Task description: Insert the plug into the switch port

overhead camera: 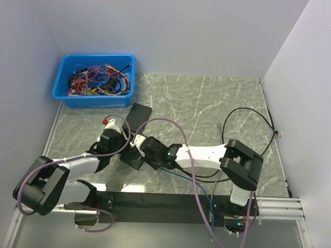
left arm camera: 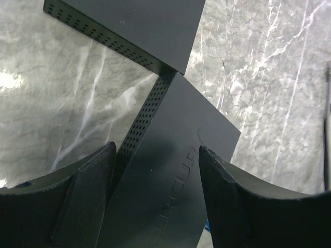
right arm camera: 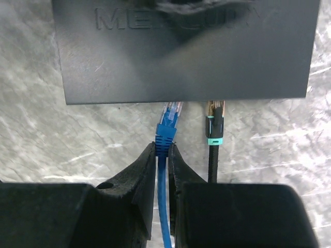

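Note:
The black switch [right arm camera: 186, 57] lies flat, its port edge facing my right gripper; it also shows in the top view [overhead camera: 132, 159] and the left wrist view [left arm camera: 170, 170]. My right gripper [right arm camera: 162, 150] is shut on the blue plug [right arm camera: 168, 126], just behind its clear tip. The tip meets the switch's front edge, and the port itself is hidden under that edge. My left gripper [left arm camera: 155, 155] has its fingers [left arm camera: 88, 196] set wide on either side of the switch body, not gripping it. In the top view the two grippers meet at the switch [overhead camera: 120, 139] [overhead camera: 153, 151].
A black cable with a teal band [right arm camera: 214, 132] reaches the switch edge right of the blue plug. A second black box [overhead camera: 137, 116] lies just beyond the switch. A blue bin of wires [overhead camera: 96, 80] stands at the back left. A black cable loop [overhead camera: 247, 133] lies at the right.

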